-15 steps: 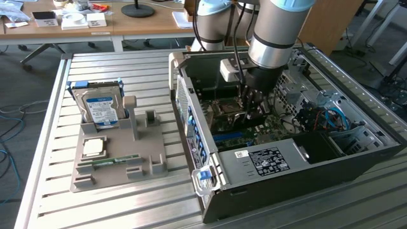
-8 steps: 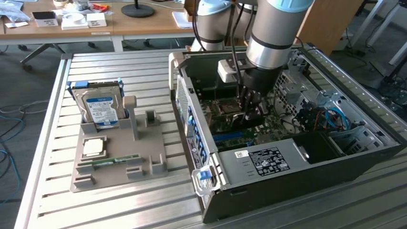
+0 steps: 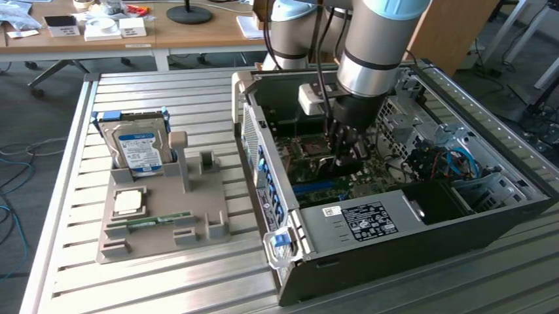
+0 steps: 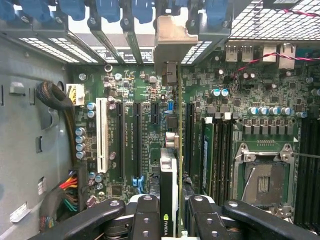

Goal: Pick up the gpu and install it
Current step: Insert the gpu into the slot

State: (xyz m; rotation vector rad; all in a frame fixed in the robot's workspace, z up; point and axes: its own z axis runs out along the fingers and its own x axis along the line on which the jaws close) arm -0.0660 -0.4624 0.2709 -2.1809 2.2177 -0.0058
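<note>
Exterior view: a slatted metal table (image 3: 157,98) carries an open black computer case (image 3: 489,216) lying on its side, and beside it, toward the exterior view's left, a grey moulded parts holder (image 3: 162,229). The silver-and-blue robot arm (image 3: 376,46) reaches straight down into the case, with its gripper (image 3: 345,154) low over the motherboard (image 3: 384,173) and close to the power supply (image 3: 367,222) with its black label. On the holder, a silver hard drive (image 3: 140,147) with a blue-white label stands upright at the far end, a square CPU chip (image 3: 128,201) lies flat nearer the front, and a slim green RAM stick (image 3: 157,220) lies just beside it. In the wrist view the gpu (image 4: 168,175) is seen edge-on, standing on its long edge above the green motherboard (image 4: 130,85), parallel to the long expansion slots. Its silver end bracket (image 4: 170,40) reaches the row of rear slot openings under the blue retainer clips (image 4: 110,10). The gripper (image 4: 172,220) straddles the card. Its two black fingers (image 4: 147,215) are drawn partway together and clamped onto it, one pressing the black heatsink face, the other the bare green board face. Whether the card's edge connector is seated in a slot cannot be told. The empty CPU socket (image 4: 262,182) with its metal frame lies off to one side of the card, well apart from the fingers.
</note>
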